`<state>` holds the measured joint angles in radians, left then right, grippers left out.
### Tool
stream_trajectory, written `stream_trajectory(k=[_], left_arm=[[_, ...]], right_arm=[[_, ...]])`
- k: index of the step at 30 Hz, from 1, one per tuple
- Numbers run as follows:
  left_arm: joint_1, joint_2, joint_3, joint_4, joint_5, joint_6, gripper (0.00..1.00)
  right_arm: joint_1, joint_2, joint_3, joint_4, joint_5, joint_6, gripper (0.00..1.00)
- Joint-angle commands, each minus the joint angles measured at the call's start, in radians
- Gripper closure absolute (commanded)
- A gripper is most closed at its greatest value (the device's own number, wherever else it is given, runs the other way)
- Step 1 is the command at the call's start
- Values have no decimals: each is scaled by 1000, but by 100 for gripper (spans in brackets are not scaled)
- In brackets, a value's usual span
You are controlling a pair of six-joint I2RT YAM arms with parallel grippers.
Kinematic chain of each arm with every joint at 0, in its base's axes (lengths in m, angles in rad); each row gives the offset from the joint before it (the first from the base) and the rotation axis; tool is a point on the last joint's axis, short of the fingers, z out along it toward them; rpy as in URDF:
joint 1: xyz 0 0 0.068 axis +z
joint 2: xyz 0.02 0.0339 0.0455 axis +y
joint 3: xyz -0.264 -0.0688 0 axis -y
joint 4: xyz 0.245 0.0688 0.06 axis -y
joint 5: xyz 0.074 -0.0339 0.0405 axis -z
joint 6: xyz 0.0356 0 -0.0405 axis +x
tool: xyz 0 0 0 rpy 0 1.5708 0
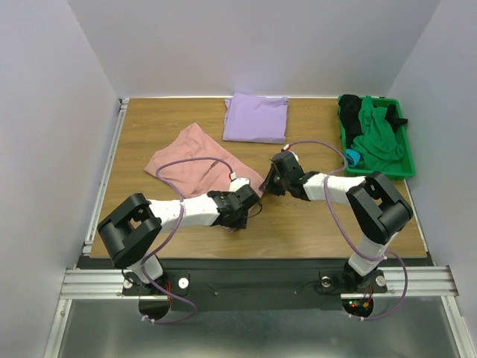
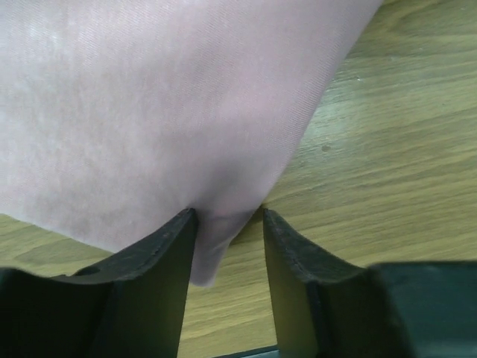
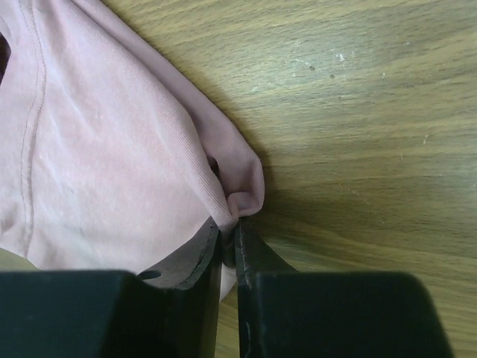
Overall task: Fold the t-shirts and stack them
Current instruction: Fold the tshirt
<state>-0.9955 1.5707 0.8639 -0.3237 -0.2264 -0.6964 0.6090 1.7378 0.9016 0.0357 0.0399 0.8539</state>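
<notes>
The dusty-pink t-shirt [image 1: 195,162] lies spread, partly folded, at the table's left middle. A plain lavender t-shirt [image 1: 257,118] sits folded at the back centre. Both grippers meet at the pink shirt's near right corner. My left gripper [image 1: 252,196] is open. In the left wrist view a corner of the pink cloth [image 2: 149,112] hangs between its jaws [image 2: 229,216], touching the left finger only. My right gripper [image 1: 267,184] is shut on a bunched fold at the pink shirt's edge [image 3: 112,149], with the cloth pinched at its tips [image 3: 229,227].
A green bin [image 1: 407,170] at the back right holds green, black and blue clothes. Bare wood [image 1: 328,224] shows in front of and to the right of the grippers. White walls close in the table on three sides.
</notes>
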Motion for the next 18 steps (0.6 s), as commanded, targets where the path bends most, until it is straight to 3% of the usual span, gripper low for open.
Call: stream_trajectory(k=[1, 3, 6, 12, 18], left_arm=[[-20, 51, -16, -135, -13, -2, 60], [-29, 86, -9, -141, -14, 5, 99], [-63, 114, 13, -152, -21, 6, 100], [-221, 57, 141, -161, -27, -6, 100], [-354, 97, 319, -135, 51, 27, 100]], right_arm=[[-5, -37, -23, 50, 29, 16, 88], [-5, -67, -46, 52, 38, 13, 91], [-5, -115, -72, 50, 43, 5, 97], [-11, -268, -148, -39, 100, -47, 100], [-12, -530, -159, -383, 304, -95, 99]])
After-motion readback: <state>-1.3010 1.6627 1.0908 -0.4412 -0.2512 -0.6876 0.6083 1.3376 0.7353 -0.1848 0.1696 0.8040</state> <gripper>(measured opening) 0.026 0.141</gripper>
